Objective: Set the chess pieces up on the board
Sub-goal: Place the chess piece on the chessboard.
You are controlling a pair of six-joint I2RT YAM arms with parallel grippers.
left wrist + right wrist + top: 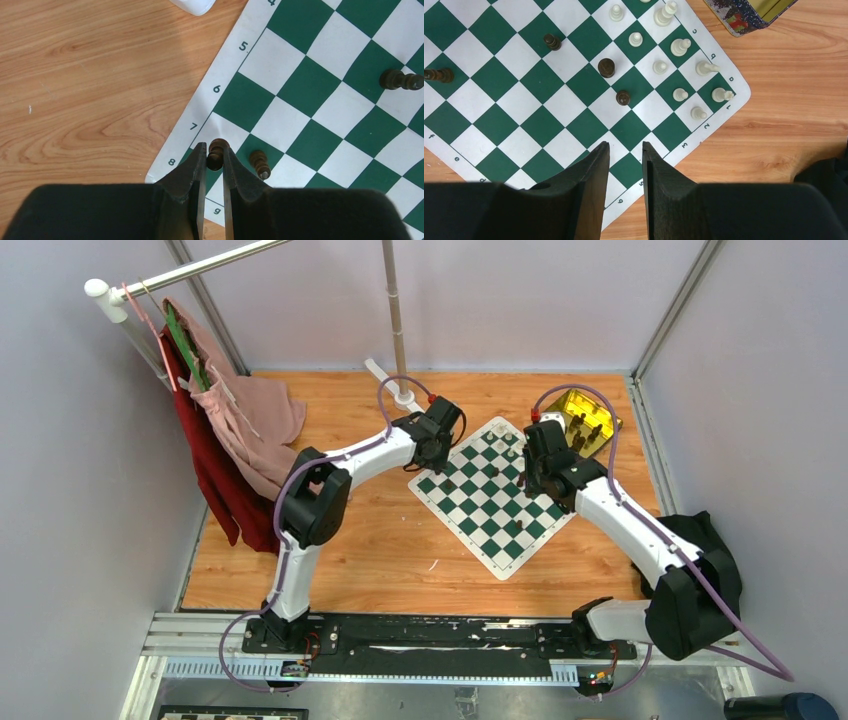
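One dark piece (216,149) sat pinched in the left pincer (215,155), the board (320,107)'s corner beneath. Right pincer (625,150) stood spread, empty. Risk: a tilted release could topple it onto the neighbouring piece (260,164) just right.

Left hand (214,148) grips dark pawn (216,156) — board (300,90) corner.

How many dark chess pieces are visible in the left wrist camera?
3. One piece between the left fingers, another just right of it, a third lying near the right edge. Others may be outside this view.
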